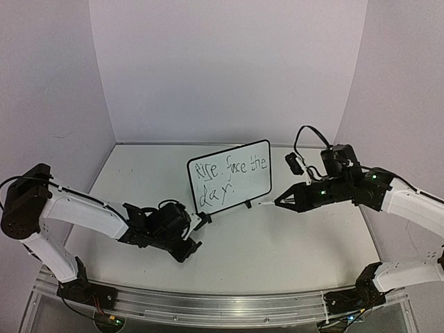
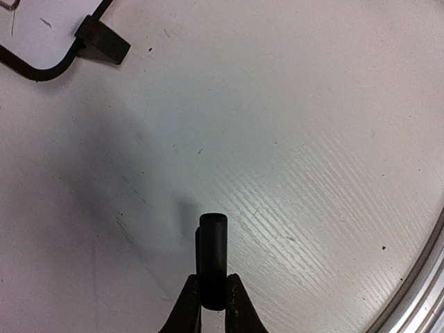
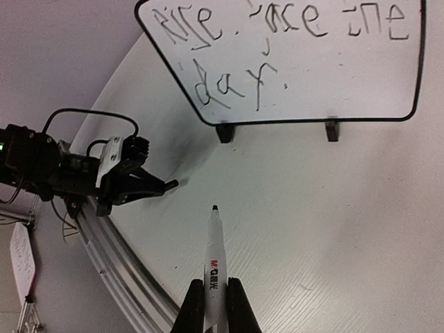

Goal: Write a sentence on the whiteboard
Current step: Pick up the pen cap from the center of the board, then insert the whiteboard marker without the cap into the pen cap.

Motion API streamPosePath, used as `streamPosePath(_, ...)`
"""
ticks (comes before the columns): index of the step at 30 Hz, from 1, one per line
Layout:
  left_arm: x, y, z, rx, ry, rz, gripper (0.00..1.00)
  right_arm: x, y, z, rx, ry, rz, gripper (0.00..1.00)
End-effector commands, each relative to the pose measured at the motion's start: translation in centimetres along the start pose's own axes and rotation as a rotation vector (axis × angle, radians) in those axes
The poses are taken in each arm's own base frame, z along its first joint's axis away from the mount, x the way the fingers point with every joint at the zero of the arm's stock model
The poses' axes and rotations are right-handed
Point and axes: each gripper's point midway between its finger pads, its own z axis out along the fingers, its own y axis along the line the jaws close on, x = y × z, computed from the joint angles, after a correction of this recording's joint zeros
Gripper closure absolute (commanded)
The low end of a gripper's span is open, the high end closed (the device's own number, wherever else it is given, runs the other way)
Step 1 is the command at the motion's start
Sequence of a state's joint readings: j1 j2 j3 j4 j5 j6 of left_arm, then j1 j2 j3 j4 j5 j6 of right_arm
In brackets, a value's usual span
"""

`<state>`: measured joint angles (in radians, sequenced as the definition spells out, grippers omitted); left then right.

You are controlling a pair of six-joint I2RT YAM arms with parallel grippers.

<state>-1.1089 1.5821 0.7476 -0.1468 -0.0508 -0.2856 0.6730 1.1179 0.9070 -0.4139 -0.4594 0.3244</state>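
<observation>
From the top camera, the small rectangular whiteboard with a thin black rounded frame [image 1: 251,187] stands on its feet toward the back of the white painted desk [image 1: 277,253], between the two arms. The thin black handwritten sentence [image 1: 225,177] runs across it in two lines, roughly "Rise. face the day", ending in a dot. The right tool [image 1: 277,202] hangs just right of the board's lower edge, clamped on a slim white marker [image 1: 262,204] whose tip points toward the board without touching it. The left tool [image 1: 201,220] sits low by the board's near left corner. In the left wrist view the left tool [image 2: 212,295] is closed on a short black cylindrical cap [image 2: 212,257], and one small black foot [image 2: 103,41] of the whiteboard shows at the upper left. In the right wrist view the right tool [image 3: 214,295] grips the marker [image 3: 214,257], which is uncapped, its tip over bare desk and well short of the whiteboard [image 3: 361,83]. The sentence [image 3: 277,41] reads whole there. The writing looks finished; what seems left is putting the cap on the marker.
</observation>
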Motion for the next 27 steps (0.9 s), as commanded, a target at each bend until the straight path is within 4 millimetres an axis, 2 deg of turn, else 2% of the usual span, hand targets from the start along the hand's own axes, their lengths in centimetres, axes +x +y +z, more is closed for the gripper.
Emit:
streamPosePath(1, -4.1, -3.7, -3.0, 0.167, -0.177, 0.056, 1.00, -0.2, 4.3, -1.0, -0.253, 0.083, -0.007, 1.00)
streamPosePath(8, -7.0, -8.5, -7.2, 0.400, -0.283, 0.114, 1.00, 1.0, 7.5, -1.0, -0.496, 0.233, 0.078, 1.00)
streamPosePath(13, -8.3, -11.5, -10.2, 0.557, -0.324, 0.158, 1.00, 2.1, 8.5, -1.0, -0.592, 0.324, 0.142, 1.00)
streamPosePath(20, -8.8, -13.6, -12.1, 0.672, -0.326, 0.186, 1.00, 3.2, 8.9, -1.1, -0.644, 0.397, 0.191, 1.00)
streamPosePath(27, -9.4, -14.5, -12.9, 0.712, -0.343, 0.194, 1.00, 4.7, 8.6, -0.1, -0.642, 0.461, 0.203, 1.00)
